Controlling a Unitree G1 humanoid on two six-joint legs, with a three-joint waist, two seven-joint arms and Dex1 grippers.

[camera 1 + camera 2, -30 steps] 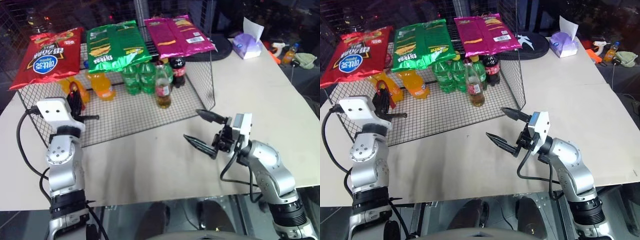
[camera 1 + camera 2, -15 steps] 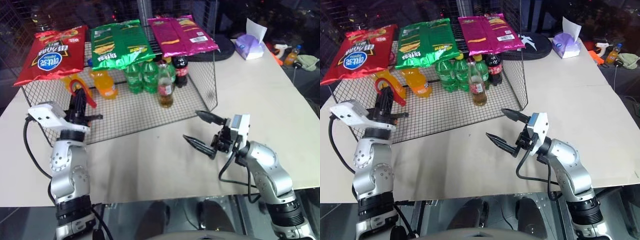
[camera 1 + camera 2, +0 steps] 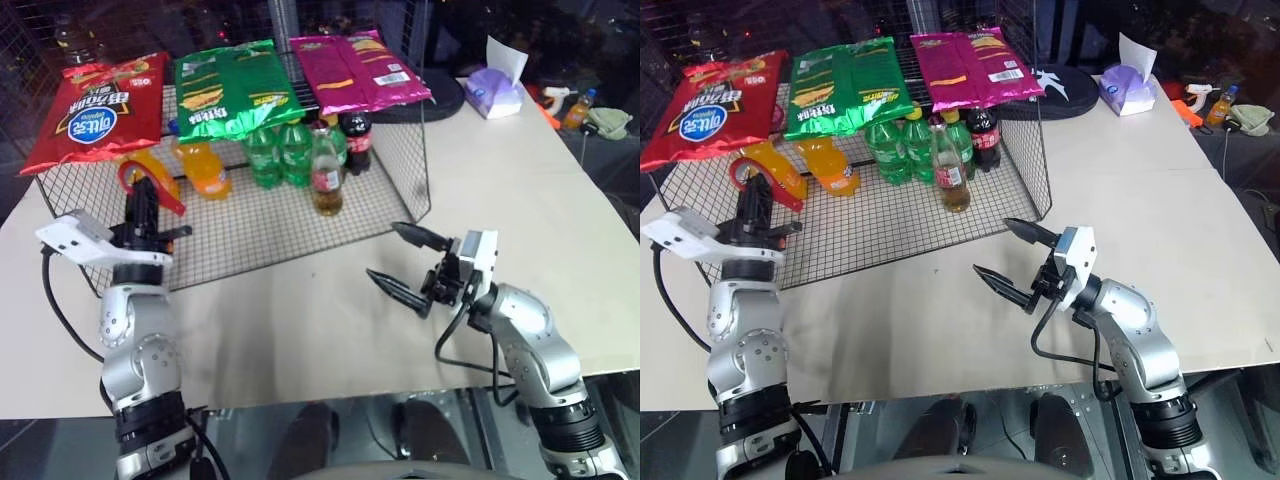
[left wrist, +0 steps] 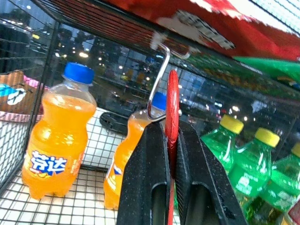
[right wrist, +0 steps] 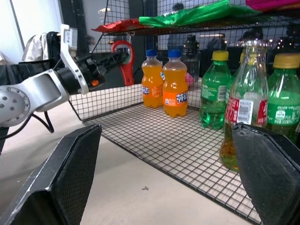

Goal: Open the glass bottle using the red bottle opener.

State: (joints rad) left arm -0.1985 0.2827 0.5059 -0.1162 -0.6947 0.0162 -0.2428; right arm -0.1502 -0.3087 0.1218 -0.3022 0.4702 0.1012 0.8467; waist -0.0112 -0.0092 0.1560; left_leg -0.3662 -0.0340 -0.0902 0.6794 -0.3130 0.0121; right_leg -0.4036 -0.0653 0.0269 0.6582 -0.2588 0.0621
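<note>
The red bottle opener (image 3: 168, 198) is pinched in my left gripper (image 3: 142, 195), which is shut on it in front of the wire rack's left end. The left wrist view has the opener (image 4: 172, 101) edge-on between the fingers, next to a metal hook (image 4: 157, 93). The glass bottle (image 3: 325, 170) stands upright on the rack's lower shelf, amber liquid inside and its cap on, beside the green bottles. My right gripper (image 3: 383, 251) hangs open over the table, in front of and right of the bottle, with nothing in it. Its wrist view shows the bottle (image 5: 243, 112) and the opener (image 5: 125, 61).
The wire rack (image 3: 400, 190) carries red, green and pink crisp bags (image 3: 235, 85) on top. Orange soda bottles (image 3: 205, 165), green bottles (image 3: 280, 155) and a dark cola bottle (image 3: 357, 135) stand on its lower shelf. A tissue box (image 3: 495, 90) sits far right.
My left wrist has rolled, so the opener's ring now leans up and left of the fingers. The right arm has stayed where it was.
</note>
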